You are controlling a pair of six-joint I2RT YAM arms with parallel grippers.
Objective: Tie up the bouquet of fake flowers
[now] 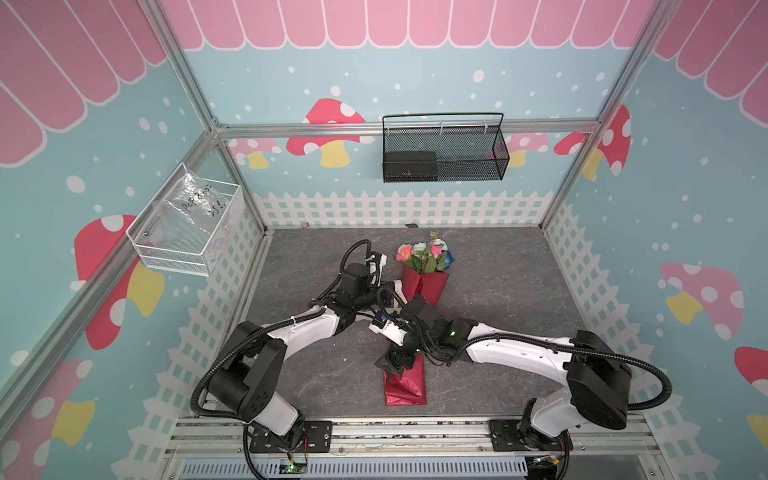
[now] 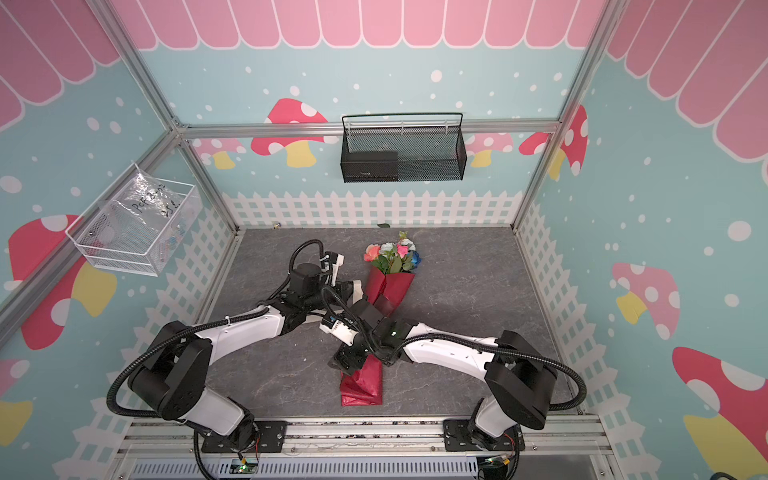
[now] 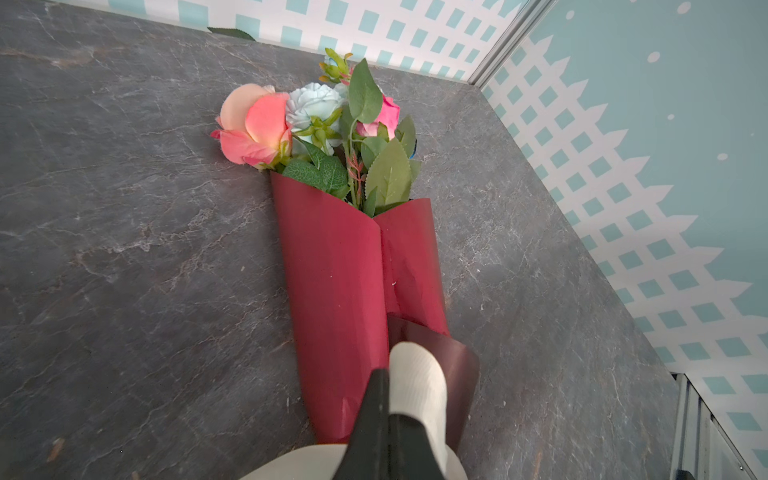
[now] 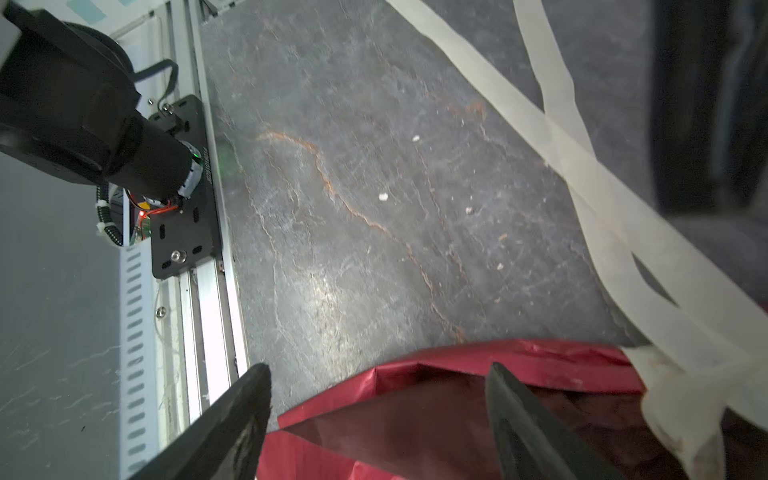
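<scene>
The bouquet of fake flowers lies on the grey table, heads toward the back wall, in shiny red wrapping paper. My left gripper rests on the middle of the wrap. Its black fingers are shut on a cream ribbon. My right gripper hovers over the near end of the wrap, open, with a loose paper fold lying between its jaws. Two ribbon strands cross over the table beside it. The stems are hidden inside the paper.
A black mesh basket hangs on the back wall. A white wire basket holding a plastic bag hangs on the left wall. One loose green leaf lies at the back edge. The aluminium rail with the arm bases runs along the front.
</scene>
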